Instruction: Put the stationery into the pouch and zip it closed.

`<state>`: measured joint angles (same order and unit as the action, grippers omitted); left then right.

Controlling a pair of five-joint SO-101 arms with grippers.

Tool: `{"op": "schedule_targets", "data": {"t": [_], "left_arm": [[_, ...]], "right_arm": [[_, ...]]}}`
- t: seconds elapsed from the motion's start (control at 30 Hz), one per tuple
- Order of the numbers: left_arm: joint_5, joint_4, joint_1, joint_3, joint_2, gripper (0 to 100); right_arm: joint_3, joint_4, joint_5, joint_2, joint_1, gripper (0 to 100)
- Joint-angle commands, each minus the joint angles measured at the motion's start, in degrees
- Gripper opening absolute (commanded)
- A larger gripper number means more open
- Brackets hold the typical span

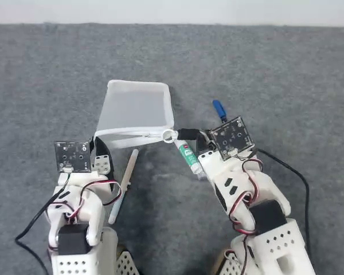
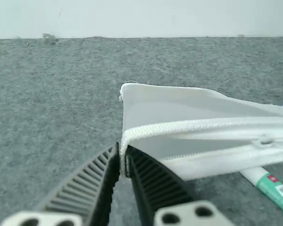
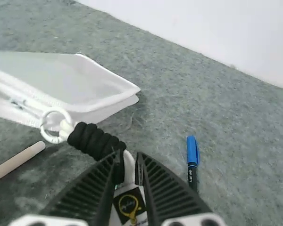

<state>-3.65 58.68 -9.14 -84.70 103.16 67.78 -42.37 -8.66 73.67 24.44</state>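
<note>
A white see-through pouch (image 1: 136,109) lay on a grey felt-covered table (image 1: 286,74) in front of two robot arms. Its mouth was turned toward them, and the two zipper edges stood apart along most of their length.

The left gripper (image 2: 122,153) had its ribbed jaws drawn almost together on one corner of the pouch's mouth, pinching the fabric edge where the zipper tape ended. At the opposite corner, the right gripper (image 3: 128,157) had its jaws narrowed on a black cord pull (image 3: 92,138). The cord was tied to a pale ring (image 3: 53,125) at the zipper's end. The slider (image 2: 264,140) showed in the left wrist view on the lower zipper edge, toward the right gripper's side.

Three pieces of stationery lay on the felt outside the pouch. A white tube with a green label (image 1: 189,157) lay just under the right gripper, with one end near the ring and the other running back toward that arm. A slim white stick (image 1: 122,186) lay at a slant beside the left arm, its far tip close to the pouch's mouth but not touching it. A blue pen (image 1: 219,109) lay off the pouch's side beyond the right arm's wrist, its near end hidden behind the wrist camera board in the high view. In the right wrist view the pen rested on the felt well apart from the pouch.
</note>
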Motion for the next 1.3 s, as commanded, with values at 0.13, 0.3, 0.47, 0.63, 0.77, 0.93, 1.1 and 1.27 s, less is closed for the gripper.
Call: {"op": "schedule_targets", "data": {"t": [0.13,0.3,0.47,0.63,0.77,0.93,1.1,1.27], "left_arm": [[0.53,0.26,-0.79,3.82,1.05,2],[0.53,0.26,-0.70,3.82,1.05,2],[0.53,0.26,-0.62,3.74,1.05,2],[0.53,0.18,-0.62,3.74,1.05,2],[0.53,0.09,-0.62,3.74,1.05,2],[0.44,0.18,-0.53,3.74,1.05,2],[0.35,0.18,-0.53,3.74,1.05,2],[0.26,0.18,-0.53,3.74,1.05,2]], "right_arm": [[-3.87,1.36,1.14,2.24,-3.82,0.5],[-3.87,1.89,3.25,2.33,-5.85,0.5],[-3.87,0.04,0.44,2.33,1.45,1.1],[-3.78,-6.55,-4.75,2.33,14.20,15.6],[-3.34,-9.63,-7.82,1.80,22.90,18.5],[1.49,-5.05,-9.23,1.71,27.74,18.8],[7.74,4.88,-11.08,1.71,27.74,18.8],[8.35,6.46,-11.25,1.71,27.65,18.8]]}}
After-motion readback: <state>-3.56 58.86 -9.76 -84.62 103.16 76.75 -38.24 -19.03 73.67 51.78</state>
